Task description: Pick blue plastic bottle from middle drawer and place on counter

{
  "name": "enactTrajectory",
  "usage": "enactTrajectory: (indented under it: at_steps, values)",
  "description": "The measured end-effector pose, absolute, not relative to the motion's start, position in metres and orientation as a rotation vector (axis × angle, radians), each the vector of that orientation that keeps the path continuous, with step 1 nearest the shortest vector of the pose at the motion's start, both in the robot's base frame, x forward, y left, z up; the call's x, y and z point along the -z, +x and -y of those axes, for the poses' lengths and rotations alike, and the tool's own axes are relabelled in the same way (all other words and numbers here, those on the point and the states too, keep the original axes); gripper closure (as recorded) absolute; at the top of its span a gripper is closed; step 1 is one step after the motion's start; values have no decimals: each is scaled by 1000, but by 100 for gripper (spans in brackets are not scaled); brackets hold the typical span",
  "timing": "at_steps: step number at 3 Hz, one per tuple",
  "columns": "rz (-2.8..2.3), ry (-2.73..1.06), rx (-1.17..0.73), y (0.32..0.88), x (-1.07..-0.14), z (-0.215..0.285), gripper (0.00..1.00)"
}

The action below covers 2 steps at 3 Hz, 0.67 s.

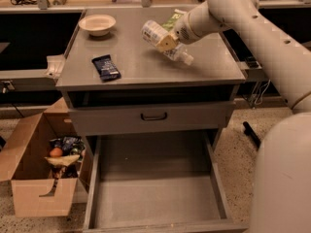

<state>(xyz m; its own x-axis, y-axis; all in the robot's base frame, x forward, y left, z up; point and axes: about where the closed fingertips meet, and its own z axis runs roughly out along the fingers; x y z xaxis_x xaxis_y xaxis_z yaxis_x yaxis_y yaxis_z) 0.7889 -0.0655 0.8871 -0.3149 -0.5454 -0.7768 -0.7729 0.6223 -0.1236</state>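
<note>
My gripper is over the back right part of the counter, shut on the blue plastic bottle. The bottle is tilted, its white cap end pointing down and right, close to the counter top; I cannot tell whether it touches. The pale arm reaches in from the upper right. The middle drawer stands pulled open at the bottom of the cabinet, and its grey floor holds nothing.
A dark blue wrapper lies on the counter's left front. A white bowl sits at the back left. A green snack bag lies behind the gripper. The upper drawer front is closed. An open cardboard box stands on the floor at left.
</note>
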Motion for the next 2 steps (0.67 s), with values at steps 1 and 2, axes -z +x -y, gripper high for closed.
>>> enactTrajectory:
  at_steps: [1, 2]
  values:
    - [-2085, -1011, -339, 802, -871, 64, 100]
    - [-2090, -1008, -340, 802, -870, 64, 74]
